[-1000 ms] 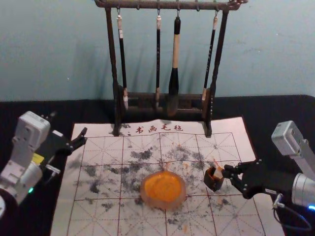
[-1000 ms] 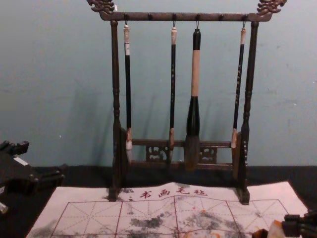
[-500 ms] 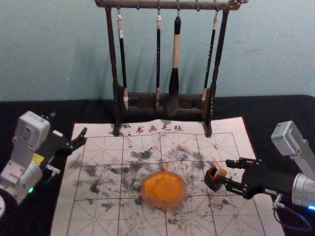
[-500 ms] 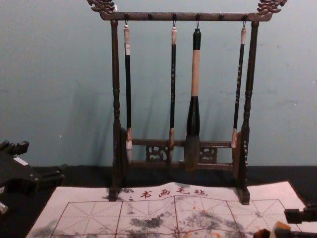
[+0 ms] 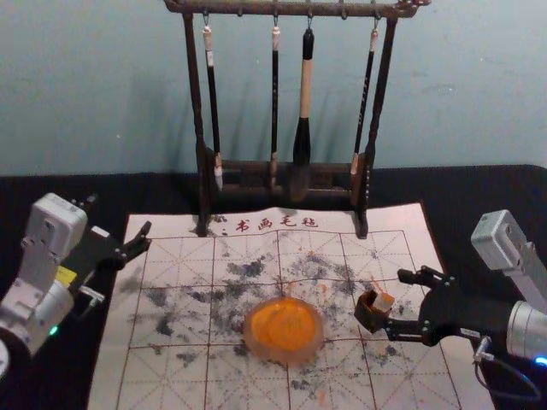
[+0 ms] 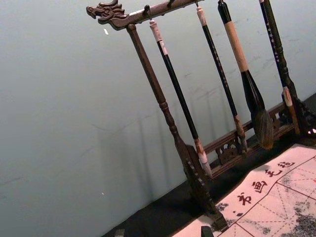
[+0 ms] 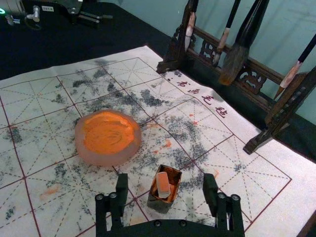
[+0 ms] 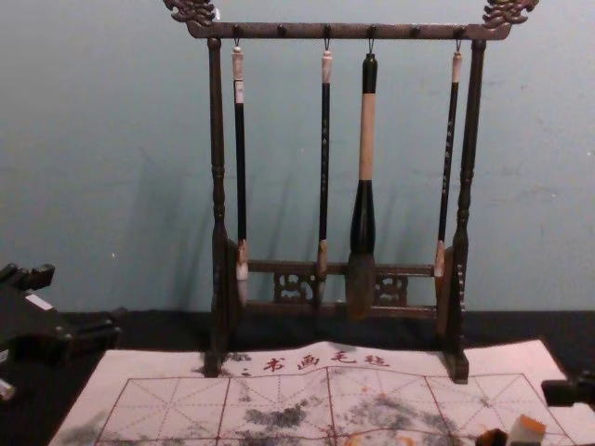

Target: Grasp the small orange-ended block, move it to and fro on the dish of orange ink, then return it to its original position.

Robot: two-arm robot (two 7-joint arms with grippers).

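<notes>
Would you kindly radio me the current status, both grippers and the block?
Right gripper open beside block, ungripped in its box. Left gripper open, idle at mat's left. No obstruction seen toward ink dish.

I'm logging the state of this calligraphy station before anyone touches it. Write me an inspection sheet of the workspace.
Surface: black-covered table; on it a gridded mat with grey-black and orange stains.
Job's things: orange-ended block leaning in a small open box; dish of orange ink beside it.
Clutter: nothing seen loose; a stand at the mat's far edge holds four hanging brushes.
Grippers: right open at the box, contact not certain; left open, off toward the mat's far left corner.
Cables: one loops by the right arm.
Surroundings: blue-green wall behind.
</notes>
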